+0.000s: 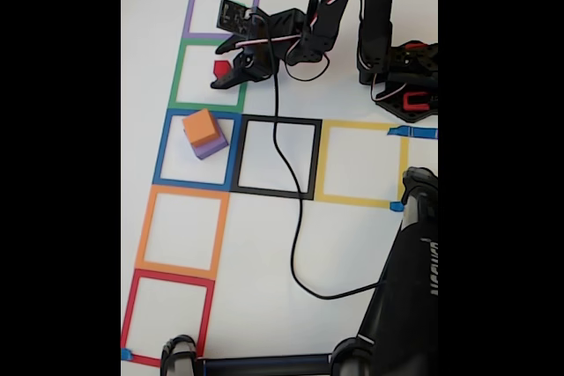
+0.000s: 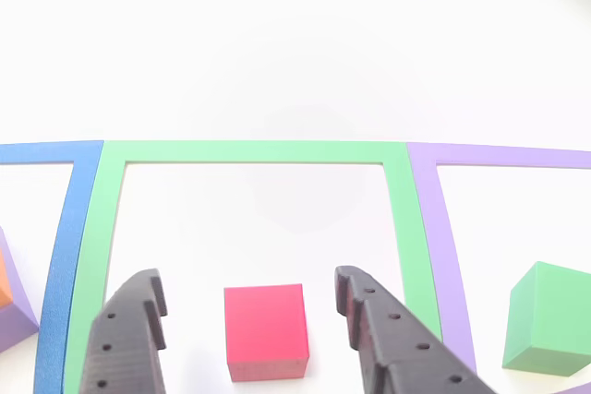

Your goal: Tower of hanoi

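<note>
A red cube (image 2: pixel 265 331) lies inside the green taped square (image 2: pixel 249 151), and it is also seen in the fixed view (image 1: pixel 221 68). My gripper (image 2: pixel 249 281) is open, one black finger (image 2: pixel 129 339) to the left of the cube and the other to its right, neither touching it. In the fixed view the gripper (image 1: pixel 220 62) reaches in from the right over that square. A green cube (image 2: pixel 547 318) sits in the purple square (image 2: pixel 443 228) to the right. An orange cube (image 1: pixel 200 126) rests on a purple cube (image 1: pixel 211 146) in the blue square (image 1: pixel 164 151).
Black (image 1: pixel 242 154), yellow (image 1: pixel 322 160), orange (image 1: pixel 145 226) and red (image 1: pixel 129 310) taped squares hold nothing. A black cable (image 1: pixel 295 235) runs across the black square. The arm's base (image 1: pixel 401 77) stands at top right; a dark stand (image 1: pixel 405 297) fills the bottom right.
</note>
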You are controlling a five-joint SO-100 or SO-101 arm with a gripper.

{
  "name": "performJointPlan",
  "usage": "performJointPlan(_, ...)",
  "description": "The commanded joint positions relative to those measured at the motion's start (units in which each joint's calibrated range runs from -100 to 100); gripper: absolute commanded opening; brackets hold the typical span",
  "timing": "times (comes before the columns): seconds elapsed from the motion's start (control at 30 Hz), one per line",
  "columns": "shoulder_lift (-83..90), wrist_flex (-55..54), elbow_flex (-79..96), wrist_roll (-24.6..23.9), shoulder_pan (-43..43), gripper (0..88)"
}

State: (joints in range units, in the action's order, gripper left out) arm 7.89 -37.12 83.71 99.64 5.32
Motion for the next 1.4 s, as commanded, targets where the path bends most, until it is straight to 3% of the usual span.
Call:
performJointPlan(0.0,17.7,16.2,-0.2,0.4,1.4,12.6)
performJointPlan(0.23,39.4,51.9,-8.9,0.4,2.6,0.4)
performJointPlan(0.57,49.7,104.6,-44.3,0.4,1.5,0.1)
performJointPlan(0.7,48.3,119.8,-60.2,0.4,4.1,0.1)
performJointPlan(0.97,45.8,135.9,-76.6,0.4,17.4,0.3)
performJointPlan(1.13,45.8,136.9,-76.6,0.4,25.3,0.4)
performJointPlan(1.37,45.0,135.9,-74.6,0.4,27.9,0.2)
